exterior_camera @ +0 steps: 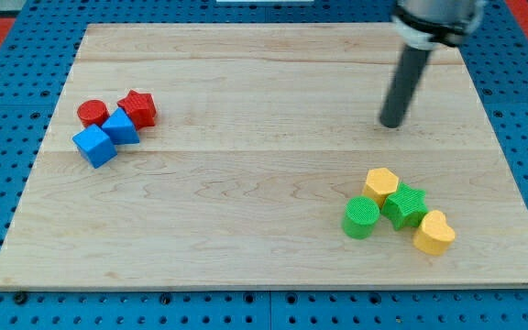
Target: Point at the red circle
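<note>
The red circle [92,112] lies at the view's left on the wooden board [264,165], touching a blue block [121,126]. A red star [138,107] sits just right of it, and a blue cube [94,146] lies below. My tip [391,124] rests on the board in the upper right, far to the right of the red circle, with bare wood between them.
A second cluster lies at the lower right: a yellow hexagon [382,184], a green star [404,206], a green circle [361,217] and a yellow heart [434,232]. It is below my tip. A blue pegboard surrounds the board.
</note>
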Tool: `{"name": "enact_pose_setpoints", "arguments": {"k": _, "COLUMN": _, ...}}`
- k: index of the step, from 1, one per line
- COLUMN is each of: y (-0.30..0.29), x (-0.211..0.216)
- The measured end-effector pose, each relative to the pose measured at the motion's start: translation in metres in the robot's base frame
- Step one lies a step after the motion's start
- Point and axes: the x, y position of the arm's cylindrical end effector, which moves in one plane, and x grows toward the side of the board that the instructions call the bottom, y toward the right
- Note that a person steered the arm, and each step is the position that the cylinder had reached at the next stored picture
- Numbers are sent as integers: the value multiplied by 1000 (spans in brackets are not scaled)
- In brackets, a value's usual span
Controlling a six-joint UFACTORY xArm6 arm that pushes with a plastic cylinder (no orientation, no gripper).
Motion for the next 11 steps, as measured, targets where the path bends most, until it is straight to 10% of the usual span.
{"name": "enact_pose_setpoints", "arguments": {"k": 2, "y": -119, "x": -74}}
{"name": "enact_pose_setpoints", "arguments": {"k": 6, "y": -178, "x": -128}}
{"name": "enact_pose_setpoints", "arguments": {"k": 9, "y": -359, "x": -99}}
{"name": "enact_pose_setpoints", "arguments": {"k": 11, "y": -435, "x": -9}}
